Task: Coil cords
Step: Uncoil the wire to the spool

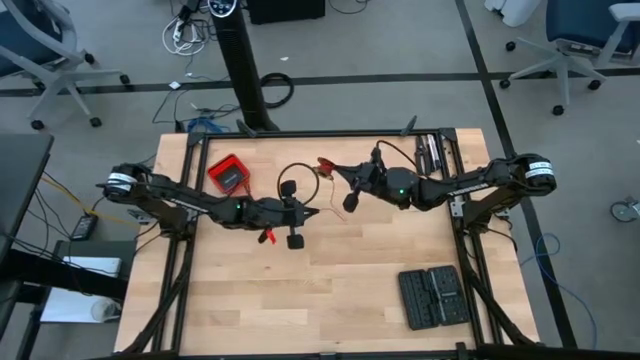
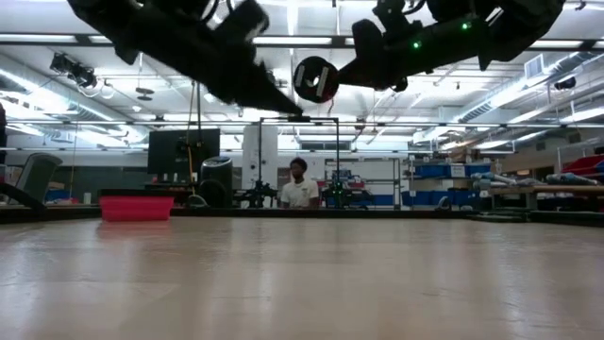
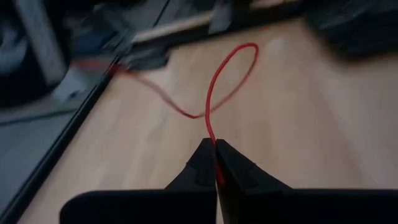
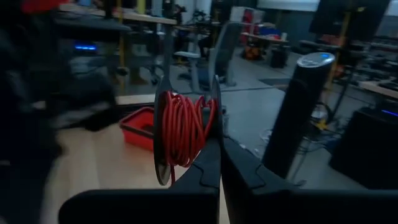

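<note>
The thin, limp red wire (image 3: 211, 99) is pinched in the closed left gripper (image 3: 216, 158); the right gripper (image 4: 219, 149), clamped on the spool (image 4: 183, 127), leaves it slack.

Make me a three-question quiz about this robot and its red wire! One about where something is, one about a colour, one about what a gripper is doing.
1. Where is the red box?
A. on the table beside the left arm
B. on the floor
C. in the right gripper

2. What colour is the wire wound on the spool?
A. blue
B. red
C. white

3. What is the left gripper doing?
A. standing wide open
B. shut on the red wire
C. holding the dark case

Answers:
1 A, the high view shows it on the wood near the left arm.
2 B, the right wrist view shows red coils.
3 B, the left wrist view shows the wire pinched between its closed fingers.
</note>
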